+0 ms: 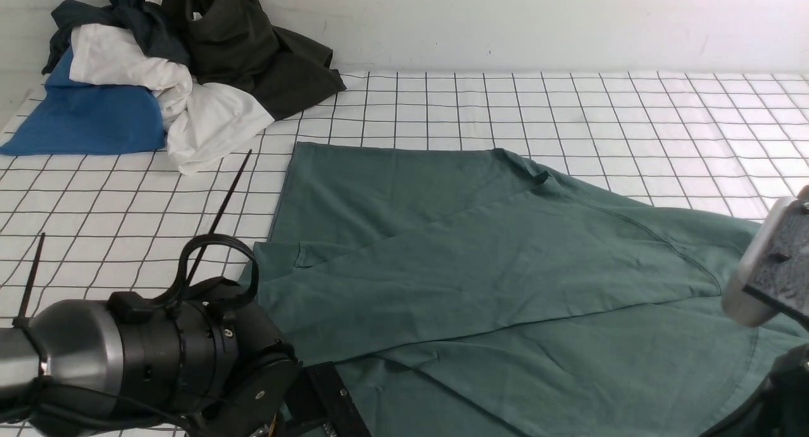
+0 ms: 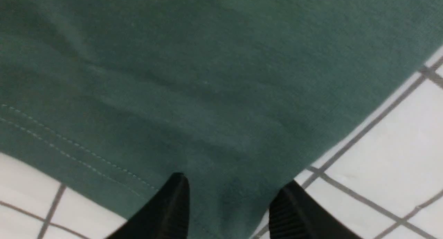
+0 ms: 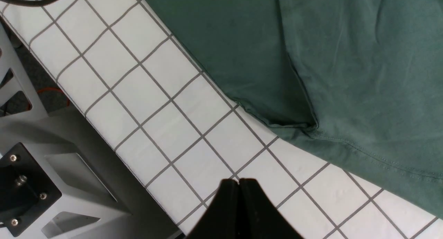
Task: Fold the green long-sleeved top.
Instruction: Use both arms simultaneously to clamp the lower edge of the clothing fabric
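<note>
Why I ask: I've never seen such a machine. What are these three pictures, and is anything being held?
It is a robot with two arms. The wide picture looks forward from between them: left arm, right arm. The other two come from cameras on each wrist. On the checked cloth lie a green long-sleeved top and a pile of other clothes far left. The left fingers stand apart at the top's corner, not clamped. The right fingers are shut, holding nothing.
</note>
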Motion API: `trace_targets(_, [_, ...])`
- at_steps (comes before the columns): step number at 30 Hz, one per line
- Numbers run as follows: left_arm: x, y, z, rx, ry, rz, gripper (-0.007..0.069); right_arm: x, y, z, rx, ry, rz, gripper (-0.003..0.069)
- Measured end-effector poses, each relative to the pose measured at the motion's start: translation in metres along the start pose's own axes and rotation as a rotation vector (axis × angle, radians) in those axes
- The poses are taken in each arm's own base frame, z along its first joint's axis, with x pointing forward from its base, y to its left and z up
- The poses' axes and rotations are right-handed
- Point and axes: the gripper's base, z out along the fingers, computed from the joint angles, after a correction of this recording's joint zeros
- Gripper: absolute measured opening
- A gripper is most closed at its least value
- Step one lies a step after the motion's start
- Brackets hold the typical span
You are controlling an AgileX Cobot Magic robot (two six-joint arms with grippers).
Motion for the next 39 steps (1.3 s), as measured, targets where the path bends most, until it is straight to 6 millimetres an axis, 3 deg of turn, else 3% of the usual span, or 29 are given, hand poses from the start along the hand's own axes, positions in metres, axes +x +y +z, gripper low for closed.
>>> trace_targets(7, [0.001, 0.013, 0.002, -0.002, -0.029, -0.02, 0.0362, 0.0, 0.0, 0.0, 0.0, 0.0, 0.0, -0.0014])
trace_targets(14, [0.002, 0.024, 0.002, -0.001, -0.054, -0.062, 0.0351, 0.0, 0.0, 0.0, 0.0, 0.0, 0.0, -0.0014])
trace_targets(17, [0.002, 0.024, 0.002, 0.001, -0.055, -0.063, 0.0239, 0.0, -0.001, 0.0, 0.006, 0.002, -0.003, -0.0014])
trace_targets(18, [0.002, 0.024, 0.002, 0.001, -0.055, -0.063, 0.0239, 0.0, -0.001, 0.0, 0.006, 0.002, -0.003, -0.0014])
trace_targets(19, [0.002, 0.024, 0.002, 0.003, -0.055, -0.065, 0.015, 0.0, -0.001, 0.0, 0.01, 0.004, -0.006, -0.0014])
trace_targets(21, [0.002, 0.024, 0.002, 0.005, -0.056, -0.068, 0.0056, 0.001, -0.002, 0.0, 0.018, 0.006, -0.009, -0.0014])
trace_targets(26, [0.004, 0.023, -0.001, 0.005, -0.057, -0.067, 0.0002, 0.001, -0.004, 0.0, 0.047, 0.014, -0.023, -0.0014])
trace_targets(33, [0.033, 0.024, -0.037, -0.012, -0.061, -0.122, 0.0002, 0.002, -0.009, 0.0, 0.095, 0.028, -0.052, 0.0009])
trace_targets(37, [0.071, 0.023, -0.037, 0.024, 0.047, -0.152, 0.0002, 0.002, -0.009, 0.0, 0.095, 0.031, -0.115, 0.0124])
trace_targets(38, [0.073, 0.023, -0.036, 0.028, 0.055, -0.152, 0.0002, 0.002, -0.009, 0.0, 0.094, 0.03, -0.115, 0.0132])
trace_targets(39, [0.083, 0.022, -0.032, 0.042, 0.085, -0.152, 0.0002, 0.002, -0.009, 0.0, 0.091, 0.033, -0.138, 0.019])
